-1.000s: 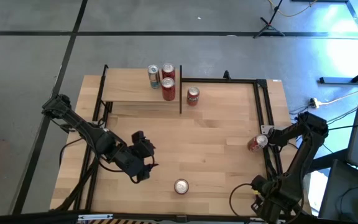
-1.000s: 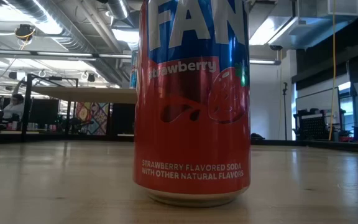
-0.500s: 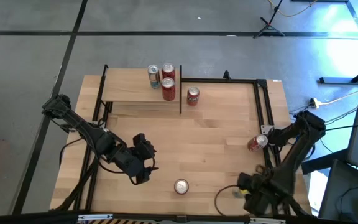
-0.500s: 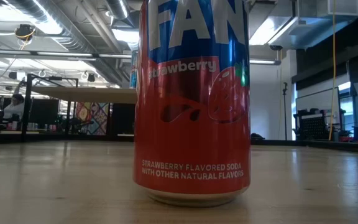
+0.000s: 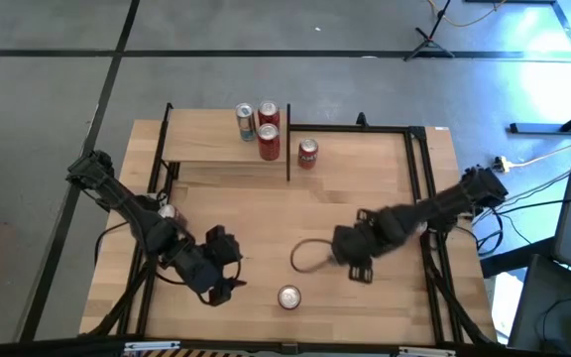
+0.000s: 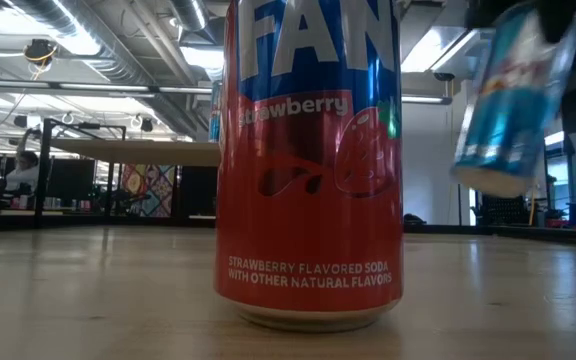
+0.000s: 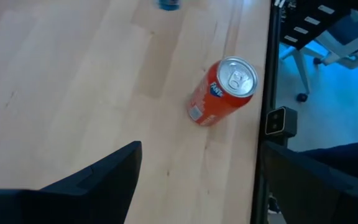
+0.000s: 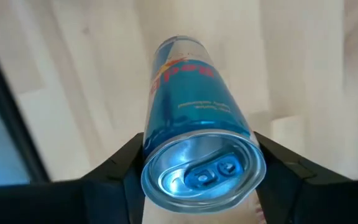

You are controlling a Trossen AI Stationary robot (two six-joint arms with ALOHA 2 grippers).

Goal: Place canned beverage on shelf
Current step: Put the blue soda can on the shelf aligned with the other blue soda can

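Cans everywhere on this table, and the one that matters right now is the blue slim can (image 8: 194, 134), clamped between the fingers (image 8: 120, 168) of the right gripper (image 5: 357, 256). From that arm's wrist view the dark fingers press it on both sides, just below the pull-tab end. In the low view that blue can (image 6: 513, 95) hangs tilted in the air, clear of the tabletop (image 5: 365, 193).

The right gripper is out over the middle of the table, its arm reaching in from the right edge. The shelf (image 5: 206, 139) sits at the far left corner, well apart from it, and already carries three cans (image 5: 259, 124) at its right end. One more red can (image 5: 307, 152) stands on the tabletop just beside the shelf's right post.

Near the front edge stands the strawberry soda can (image 5: 288, 297), upright, filling the low view (image 6: 310, 170). The left gripper (image 5: 224, 268) is near it, to its left, fingers (image 7: 98, 180) spread apart and holding nothing; its wrist view looks straight at that soda can (image 7: 222, 92), close to the table's black edge rail (image 7: 265, 112).
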